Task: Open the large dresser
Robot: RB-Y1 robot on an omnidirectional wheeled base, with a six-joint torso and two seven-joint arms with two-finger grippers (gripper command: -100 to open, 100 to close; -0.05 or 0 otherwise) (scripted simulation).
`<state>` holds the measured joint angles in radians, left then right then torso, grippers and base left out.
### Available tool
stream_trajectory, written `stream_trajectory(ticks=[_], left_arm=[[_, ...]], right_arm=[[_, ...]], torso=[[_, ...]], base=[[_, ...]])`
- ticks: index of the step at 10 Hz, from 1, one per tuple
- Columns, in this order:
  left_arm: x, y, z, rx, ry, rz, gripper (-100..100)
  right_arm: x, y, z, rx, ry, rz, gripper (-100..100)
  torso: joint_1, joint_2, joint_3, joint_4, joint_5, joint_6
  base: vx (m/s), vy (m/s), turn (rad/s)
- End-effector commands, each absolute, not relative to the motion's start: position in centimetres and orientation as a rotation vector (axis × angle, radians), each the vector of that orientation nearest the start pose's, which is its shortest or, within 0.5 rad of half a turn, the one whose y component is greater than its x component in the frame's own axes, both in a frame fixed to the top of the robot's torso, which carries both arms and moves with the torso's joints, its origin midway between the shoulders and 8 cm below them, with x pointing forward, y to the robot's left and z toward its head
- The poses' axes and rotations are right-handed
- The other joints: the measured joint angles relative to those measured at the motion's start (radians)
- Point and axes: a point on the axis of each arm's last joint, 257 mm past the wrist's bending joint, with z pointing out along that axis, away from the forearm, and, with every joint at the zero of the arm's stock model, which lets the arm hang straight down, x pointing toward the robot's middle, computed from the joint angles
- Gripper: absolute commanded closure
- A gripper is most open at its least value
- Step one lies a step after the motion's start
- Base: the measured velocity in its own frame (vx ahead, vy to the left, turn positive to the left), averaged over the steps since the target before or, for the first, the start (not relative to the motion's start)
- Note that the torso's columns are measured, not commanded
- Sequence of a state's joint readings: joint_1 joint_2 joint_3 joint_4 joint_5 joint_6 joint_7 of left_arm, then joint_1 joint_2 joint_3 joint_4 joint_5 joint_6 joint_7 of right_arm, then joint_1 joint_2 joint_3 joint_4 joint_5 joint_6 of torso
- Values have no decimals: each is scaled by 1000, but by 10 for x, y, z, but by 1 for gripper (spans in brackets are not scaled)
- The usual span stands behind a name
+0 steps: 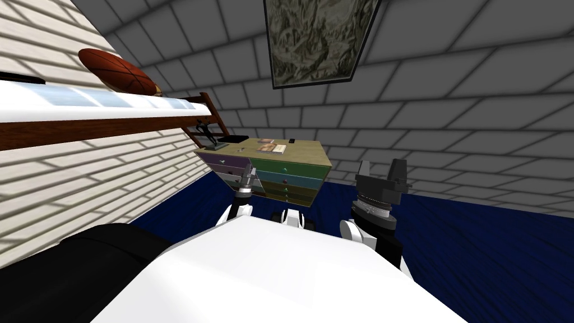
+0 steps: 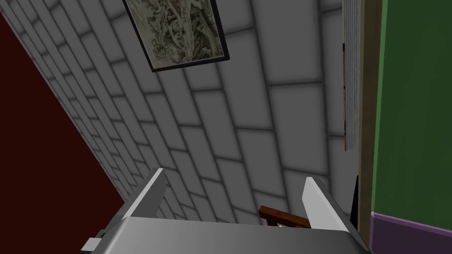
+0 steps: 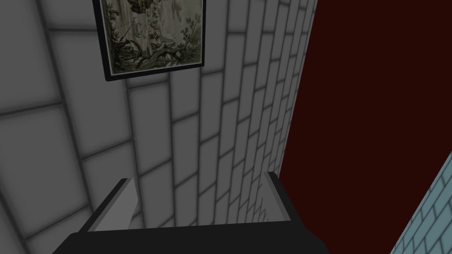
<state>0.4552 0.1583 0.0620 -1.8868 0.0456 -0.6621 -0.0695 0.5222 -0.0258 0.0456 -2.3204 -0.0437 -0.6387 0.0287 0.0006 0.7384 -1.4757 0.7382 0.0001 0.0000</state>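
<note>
The large dresser (image 1: pixel 291 168) stands against the grey block wall, straight ahead of the robot. It is a low box with a flat, pale tan top and smooth drawer fronts in purple, green, teal and olive. Each front has 1 small round knob (image 1: pixel 284 168). The left claw (image 2: pixel 234 198) is just in front of the dresser's purple and green fronts, with its 2 thin blade fingers spread and nothing between them. It points up along the fronts, not into them. I think the step in hand is the reach for a knob. To do it well, the wrist should turn to face the front, bring 1 knob between the blades, close gently because the knob is small, and pull straight out. The right claw (image 1: pixel 382 168) is also spread and waits beside the dresser's right end, well apart.
</note>
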Motion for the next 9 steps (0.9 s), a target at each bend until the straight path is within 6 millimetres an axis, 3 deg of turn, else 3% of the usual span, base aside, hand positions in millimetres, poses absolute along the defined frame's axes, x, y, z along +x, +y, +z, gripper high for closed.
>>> stream_trajectory(ticks=[1, 9], left_arm=[[380, 320, -120, -710, 873, -1137, -100], [392, 326, -176, -778, 959, -1102, -100]], right_arm=[[310, -265, 59, 537, 499, 1375, 0], [310, -265, 59, 537, 499, 1375, 0]], torso=[[-1, 0, 0, 0, 0, 0], [-1, -1, 0, 0, 0, 0]], base=[[34, -77, -5], [34, -64, -7]])
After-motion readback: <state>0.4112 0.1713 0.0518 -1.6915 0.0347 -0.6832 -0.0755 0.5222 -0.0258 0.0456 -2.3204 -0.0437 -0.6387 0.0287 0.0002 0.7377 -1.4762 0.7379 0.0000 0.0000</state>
